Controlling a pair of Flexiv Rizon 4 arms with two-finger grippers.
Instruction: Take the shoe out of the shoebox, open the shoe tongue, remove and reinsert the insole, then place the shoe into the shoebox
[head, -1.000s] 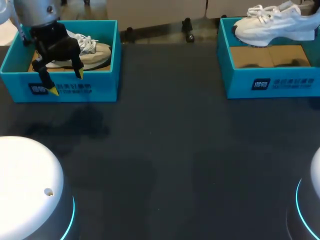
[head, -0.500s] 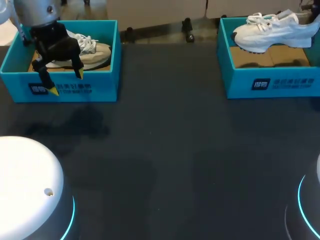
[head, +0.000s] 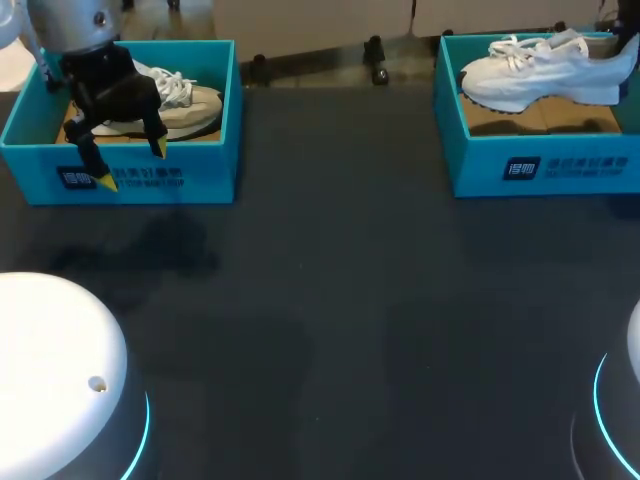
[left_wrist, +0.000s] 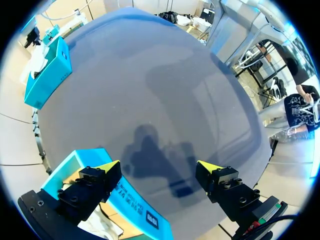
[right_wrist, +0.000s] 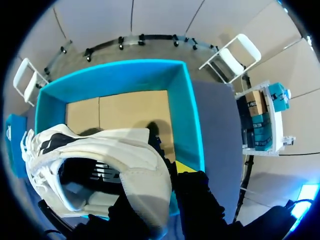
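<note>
The table was dark and flat, and two blue boxes stood at its far side, well apart from each other.

The white shoe was up in the air, just over the right shoebox. It lay on its side a bit, with its toe pointing toward the middle of the table. The right gripper had it by the heel. One finger was inside the shoe and one was outside, and they pinched the heel wall between them.

The left gripper hung over the front wall of the left shoebox. Its fingers were spread wide and had nothing in them. A tan shoe lay inside that box.

I think the white shoe is light. The top looks soft and would squash if it were squeezed hard. The sole looks thick and firmer. The laces are loose and floppy, so they could catch on the box edge. The heel rim seems a good place to hold, because it is stiffer than the rest of the top. The tongue is thin and soft, so it would need a small, gentle pinch.

I counted two shoeboxes, two shoes and two grippers.
</note>
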